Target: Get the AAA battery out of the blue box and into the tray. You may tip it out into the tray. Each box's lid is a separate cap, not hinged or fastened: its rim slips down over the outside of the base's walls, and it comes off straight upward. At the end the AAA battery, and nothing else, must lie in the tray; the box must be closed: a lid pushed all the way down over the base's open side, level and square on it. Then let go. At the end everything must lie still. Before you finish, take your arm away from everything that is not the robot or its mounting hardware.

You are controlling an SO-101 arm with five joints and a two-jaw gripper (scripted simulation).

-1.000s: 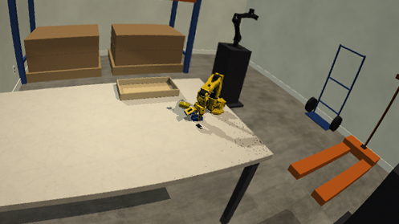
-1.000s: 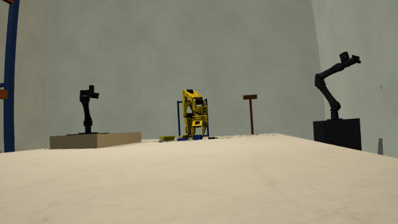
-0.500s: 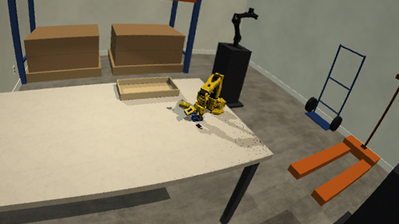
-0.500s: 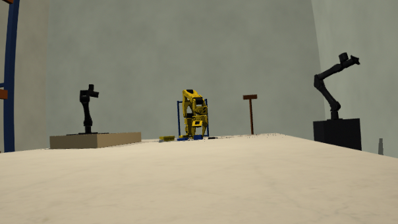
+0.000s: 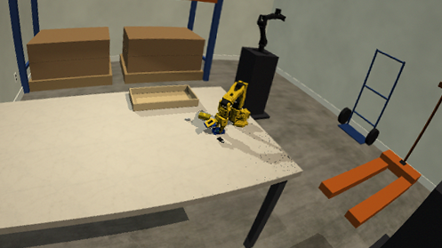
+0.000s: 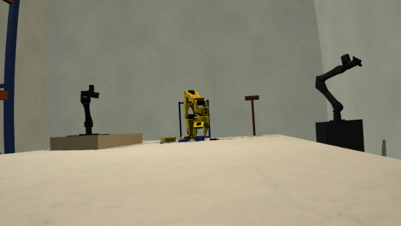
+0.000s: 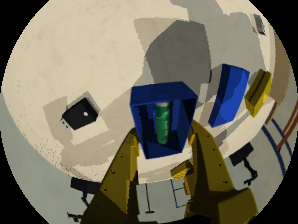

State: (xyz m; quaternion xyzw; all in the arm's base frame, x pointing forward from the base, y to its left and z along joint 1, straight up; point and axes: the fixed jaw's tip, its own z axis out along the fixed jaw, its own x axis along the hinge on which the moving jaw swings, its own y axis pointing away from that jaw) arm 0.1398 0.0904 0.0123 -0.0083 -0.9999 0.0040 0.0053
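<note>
— So, what have you got?
— My gripper (image 7: 162, 152) is closed narrowly on the open blue box (image 7: 162, 104); the AAA battery (image 7: 161, 121) lies inside it.
— And the tray (image 5: 163, 97)?
— Well apart, to the left on the table (image 5: 82, 147).

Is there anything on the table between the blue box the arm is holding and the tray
The gripper is shut on the open blue box, green battery inside. In the top view, a yellow box lies on the table just tray-side of it, slightly off the direct line to the tray. The blue lid is also visible between them.
</note>
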